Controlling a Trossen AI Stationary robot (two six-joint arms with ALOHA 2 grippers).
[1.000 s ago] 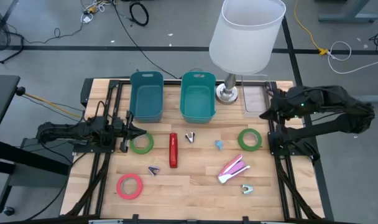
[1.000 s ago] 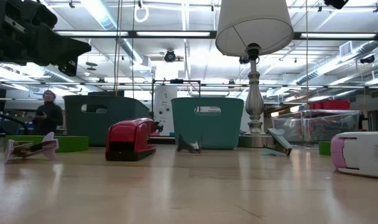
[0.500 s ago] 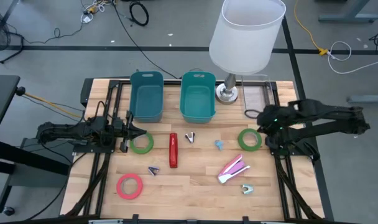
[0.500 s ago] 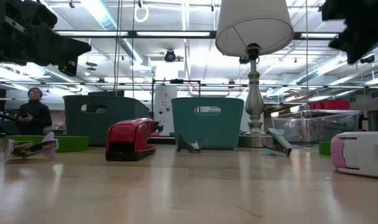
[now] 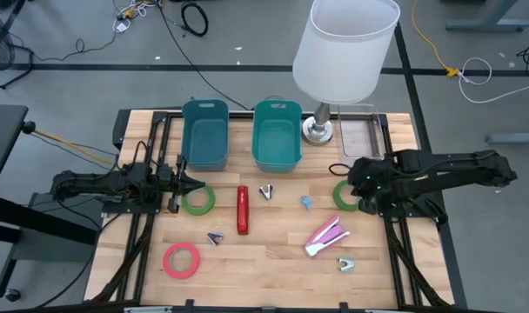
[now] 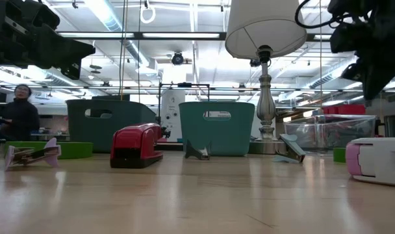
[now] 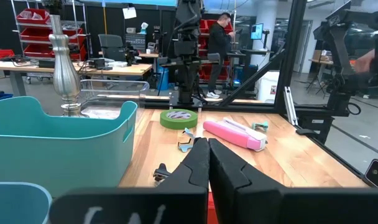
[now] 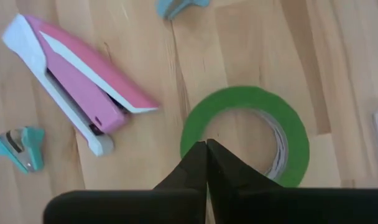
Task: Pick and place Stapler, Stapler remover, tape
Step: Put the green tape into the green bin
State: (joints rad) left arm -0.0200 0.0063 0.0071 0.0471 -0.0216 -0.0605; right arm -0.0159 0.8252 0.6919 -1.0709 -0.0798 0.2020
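My right gripper point(image 8: 206, 144) hangs shut, pointing steeply down over a green tape roll point(image 8: 245, 134) that lies flat at the table's right point(image 5: 345, 195). It is well clear of the roll. A pink stapler point(image 5: 326, 236) and a teal staple remover point(image 5: 345, 263) lie nearer the front. A red stapler point(image 5: 243, 209), a second green tape roll point(image 5: 197, 200), a red tape roll point(image 5: 181, 260) and other small staple removers point(image 5: 266, 190) lie mid-table. My left gripper point(image 5: 197, 183) waits shut and level at the left, beside the second green roll.
Two teal bins point(image 5: 204, 133) point(image 5: 276, 135) stand at the far edge. To their right are a lamp with a white shade point(image 5: 343, 52) and a clear container point(image 5: 358, 137). In the low view a person stands in the room beyond the table point(image 6: 19, 120).
My right gripper has come down from high above the table's right edge toward the green tape roll. It has shifted a little toward the table's left and tipped to point more steeply down, staying shut. No object has moved.
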